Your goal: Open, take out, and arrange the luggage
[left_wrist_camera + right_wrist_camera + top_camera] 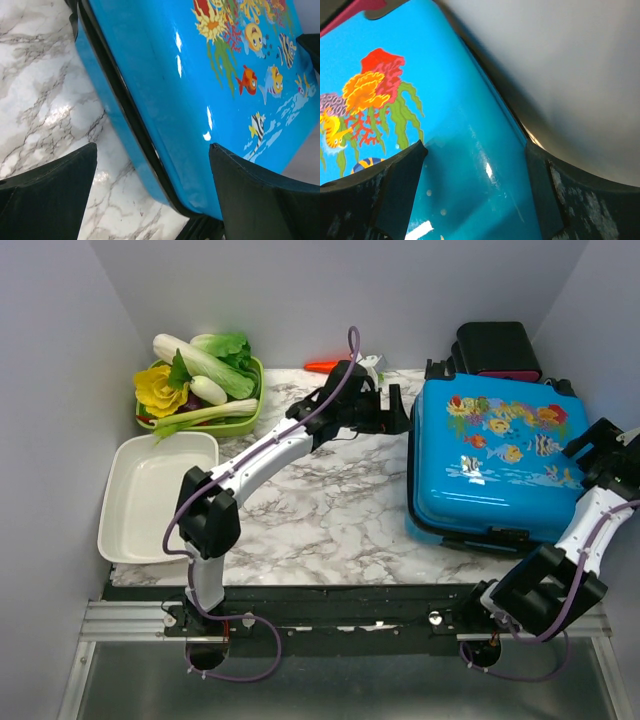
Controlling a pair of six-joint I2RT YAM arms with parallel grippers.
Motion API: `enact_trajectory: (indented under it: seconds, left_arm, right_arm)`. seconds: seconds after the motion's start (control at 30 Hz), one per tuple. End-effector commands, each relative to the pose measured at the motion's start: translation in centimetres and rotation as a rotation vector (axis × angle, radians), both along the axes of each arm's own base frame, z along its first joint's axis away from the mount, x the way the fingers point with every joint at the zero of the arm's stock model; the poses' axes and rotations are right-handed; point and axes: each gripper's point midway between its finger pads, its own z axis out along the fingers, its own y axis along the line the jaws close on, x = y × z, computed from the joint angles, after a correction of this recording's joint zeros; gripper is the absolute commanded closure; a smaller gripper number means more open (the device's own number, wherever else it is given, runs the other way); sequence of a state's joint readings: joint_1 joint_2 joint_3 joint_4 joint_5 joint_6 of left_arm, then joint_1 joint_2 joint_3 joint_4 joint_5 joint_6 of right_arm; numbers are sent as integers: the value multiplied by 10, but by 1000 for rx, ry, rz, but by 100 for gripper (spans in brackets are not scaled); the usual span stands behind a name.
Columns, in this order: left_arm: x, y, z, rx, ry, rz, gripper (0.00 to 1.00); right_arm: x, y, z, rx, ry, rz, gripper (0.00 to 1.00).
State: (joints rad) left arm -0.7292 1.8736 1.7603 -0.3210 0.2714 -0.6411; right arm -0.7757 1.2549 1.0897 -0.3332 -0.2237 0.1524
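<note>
The luggage is a bright-blue suitcase with fish and flower prints, lying flat and closed on the right of the marble table. My left gripper is open at its far left corner. In the left wrist view the gripper straddles the suitcase's edge, with the black seam between the fingers. My right gripper is open over the suitcase's right edge. In the right wrist view this gripper has the blue lid between its tips, close to the grey wall. Neither holds anything.
A black box with pink drawers stands behind the suitcase. A green tray of vegetables sits at the back left, a white dish in front of it. An orange carrot lies at the back. The wall is close on the right.
</note>
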Motion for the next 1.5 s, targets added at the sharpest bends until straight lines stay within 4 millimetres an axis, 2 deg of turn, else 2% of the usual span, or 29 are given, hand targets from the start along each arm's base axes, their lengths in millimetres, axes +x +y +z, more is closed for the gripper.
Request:
enact_trajectory:
  seconds: [0.0, 0.13, 0.17, 0.2, 0.27, 0.3, 0.37, 0.4, 0.43, 0.47, 0.5, 0.53, 0.57, 0.6, 0.63, 0.67, 0.7, 0.77, 0.8, 0.87, 1.0, 1.1, 1.13, 1.23, 1.3, 1.33, 1.37, 1.43, 1.47]
  left_arm:
    - [7, -18, 6, -24, 8, -20, 1]
    - [15, -25, 2, -20, 19, -21, 1]
    - [17, -26, -5, -8, 27, -20, 1]
    - [17, -26, -7, -3, 31, -20, 1]
    - [18, -24, -12, 7, 36, -19, 1]
    - [16, -21, -19, 28, 51, -18, 1]
    - [18, -11, -21, 50, 48, 6, 1]
    - [16, -3, -36, 80, 68, 19, 1]
    - [15, 2, -40, 94, 70, 29, 1]
    - [13, 10, -34, 97, 53, 44, 1]
    - [9, 18, -53, 129, 70, 51, 1]
    - [6, 24, -58, 139, 72, 57, 1]
    - [0, 29, -54, 138, 63, 56, 1]
    - [-7, 35, -72, 162, 87, 51, 1]
    - [-12, 37, -75, 162, 92, 46, 1]
    - [-17, 40, -72, 154, 90, 43, 1]
    - [-22, 42, -80, 153, 104, 29, 1]
    - [-32, 41, -72, 121, 93, -3, 1]
    - [-37, 41, -75, 105, 94, -20, 1]
    - [-43, 42, -71, 91, 85, -37, 1]
    - [-44, 55, -71, 137, 57, -33, 1]
    - [-33, 71, -54, 171, -22, 12, 1]
    - [-29, 76, -50, 178, -37, 28, 1]
    - [-10, 100, -30, 155, -66, 94, 1]
    - [-3, 108, -14, 90, -82, 92, 1]
    - [11, 125, -9, 66, -79, 140, 1]
    - [16, 132, -2, 46, -92, 157, 1]
    - [34, 150, 6, 28, -106, 212, 1]
    - [41, 154, 2, 38, -99, 224, 1]
  right_arm:
    - [16, 128, -38, 395, -97, 490, 14]
    - [16, 154, -41, 411, -79, 559, 17]
    - [17, 160, -42, 418, -72, 573, 17]
    - [19, 176, -44, 420, -55, 613, 18]
    - [20, 191, -46, 390, -25, 644, 18]
    - [22, 207, -46, 386, -12, 684, 18]
    - [18, 225, -45, 397, -14, 722, 19]
    - [17, 239, -44, 402, -14, 764, 19]
    - [15, 248, -46, 404, -8, 788, 19]
    - [14, 256, -46, 396, -4, 805, 19]
    - [12, 270, -47, 396, 15, 838, 19]
    - [12, 276, -48, 390, 25, 851, 19]
    - [12, 282, -48, 389, 29, 869, 19]
    - [11, 295, -48, 388, 37, 908, 19]
    - [12, 300, -49, 385, 42, 919, 19]
    - [11, 306, -51, 389, 46, 933, 19]
    - [10, 317, -51, 389, 49, 963, 19]
    - [8, 330, -51, 398, 51, 994, 19]
    - [5, 341, -52, 399, 54, 1029, 19]
    - [2, 351, -51, 408, 55, 1049, 19]
    - [2, 341, -51, 395, 54, 953, 17]
    - [5, 314, -50, 335, 55, 759, 11]
    - [9, 299, -49, 296, 50, 665, 7]
    - [8, 270, -39, 208, 29, 518, 1]
    - [7, 258, -25, 171, 14, 458, 0]
    - [8, 247, -20, 141, 7, 409, 0]
    - [9, 240, -11, 132, -12, 383, 0]
    - [8, 221, -7, 134, -15, 317, 0]
    - [8, 214, -4, 141, -20, 297, 0]
